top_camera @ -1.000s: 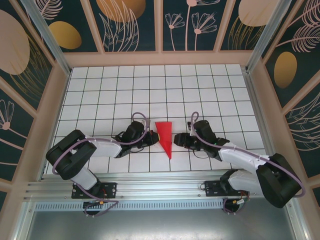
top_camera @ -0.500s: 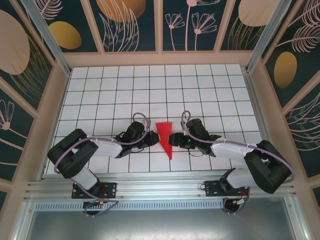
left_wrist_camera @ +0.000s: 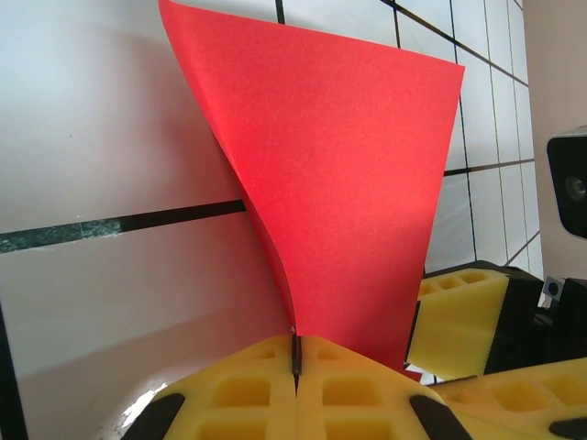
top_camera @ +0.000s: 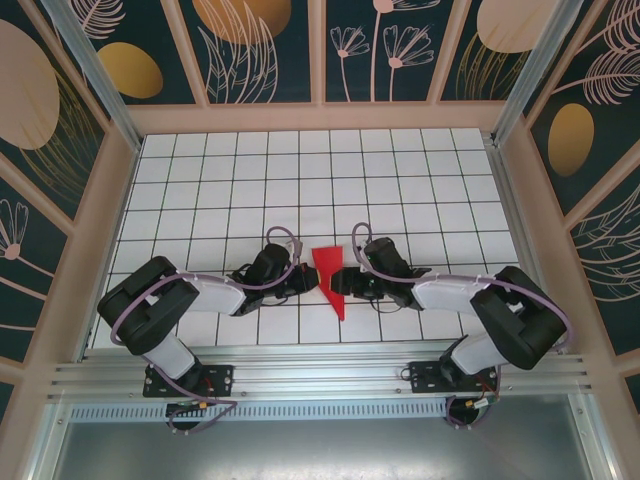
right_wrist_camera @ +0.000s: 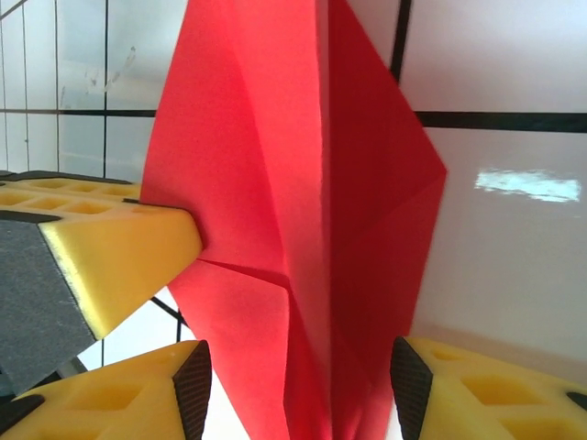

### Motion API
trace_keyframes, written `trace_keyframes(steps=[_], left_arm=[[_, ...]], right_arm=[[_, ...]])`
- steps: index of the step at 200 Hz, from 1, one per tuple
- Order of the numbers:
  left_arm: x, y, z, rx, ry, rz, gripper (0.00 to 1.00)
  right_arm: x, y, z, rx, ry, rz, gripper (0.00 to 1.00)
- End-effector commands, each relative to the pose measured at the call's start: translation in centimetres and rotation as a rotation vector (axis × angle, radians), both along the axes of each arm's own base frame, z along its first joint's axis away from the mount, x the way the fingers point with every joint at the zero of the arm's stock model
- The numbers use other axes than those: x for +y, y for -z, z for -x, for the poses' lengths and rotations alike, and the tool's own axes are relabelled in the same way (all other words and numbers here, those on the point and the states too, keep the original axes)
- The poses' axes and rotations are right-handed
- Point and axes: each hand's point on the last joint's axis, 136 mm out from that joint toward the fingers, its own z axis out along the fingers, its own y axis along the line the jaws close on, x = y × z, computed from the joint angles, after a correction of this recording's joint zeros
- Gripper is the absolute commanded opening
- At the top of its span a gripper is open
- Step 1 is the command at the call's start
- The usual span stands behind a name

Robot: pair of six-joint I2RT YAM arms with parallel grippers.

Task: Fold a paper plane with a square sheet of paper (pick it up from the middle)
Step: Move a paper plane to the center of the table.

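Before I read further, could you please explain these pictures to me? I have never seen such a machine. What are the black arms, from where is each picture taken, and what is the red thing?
The machine is a pair of robot arms, the left arm and the right arm, bolted at the near edge of a white tiled table. The wide picture comes from a fixed camera above and behind them. The two close pictures come from small cameras on the wrists, so the yellow padded fingers at the bottom of each belong to that arm.

On the table is one folded red paper, a narrow pointed shape. The left pincer is shut and pinches an edge of the paper. The right pincer is open, with its fingers apart on either side of the paper.
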Motion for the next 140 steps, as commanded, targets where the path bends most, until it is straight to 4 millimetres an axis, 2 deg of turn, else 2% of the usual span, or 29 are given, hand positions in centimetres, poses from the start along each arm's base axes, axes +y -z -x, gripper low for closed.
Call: trace_keyframes(steps=[1, 61, 140], left_arm=[[-0.1, 0.0, -0.2, -0.005, 0.004, 0.006, 0.00], [0.0, 0.1, -0.1, -0.004, 0.005, 0.003, 0.00], [-0.2, 0.1, -0.3, -0.004, 0.007, -0.003, 0.00]], right_arm=[[1.8, -1.6, -0.3, -0.047, -0.053, -0.042, 0.56], [2.0, -0.3, 0.1, -0.029, -0.070, 0.016, 0.51], [1.4, 1.3, 0.6, -0.009, -0.060, 0.080, 0.35]])
